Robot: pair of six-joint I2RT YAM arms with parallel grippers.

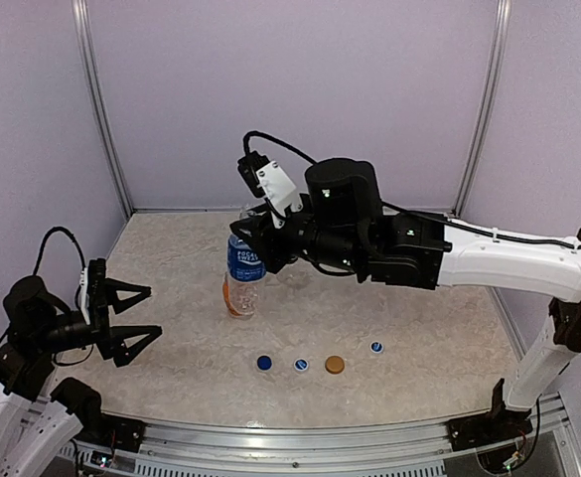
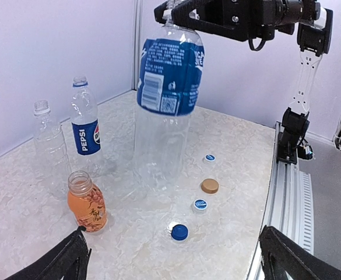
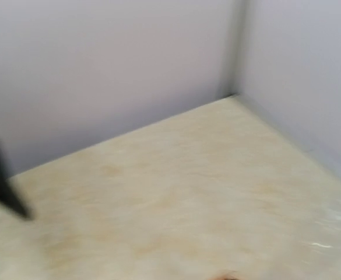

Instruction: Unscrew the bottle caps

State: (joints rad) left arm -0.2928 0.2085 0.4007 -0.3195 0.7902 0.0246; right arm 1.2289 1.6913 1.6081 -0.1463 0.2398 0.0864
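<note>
The right pincer (image 2: 179,10) is clenched on the neck of the blue-label bottle (image 2: 170,76), which hangs tilted directly beneath it. Its base is clear of the counter (image 2: 234,146). A neck grip suits carrying, not twisting. The left pincer (image 1: 154,311) gapes wide, grasping nothing, well apart from that bottle. Ahead of it stand the Pepsi bottle (image 2: 85,131), clear unlabelled bottle (image 2: 48,146) and orange bottle (image 2: 87,201), necks bare. Four loose caps (image 1: 301,365) lie below the right pincer, so the unscrewing looks finished.
</note>
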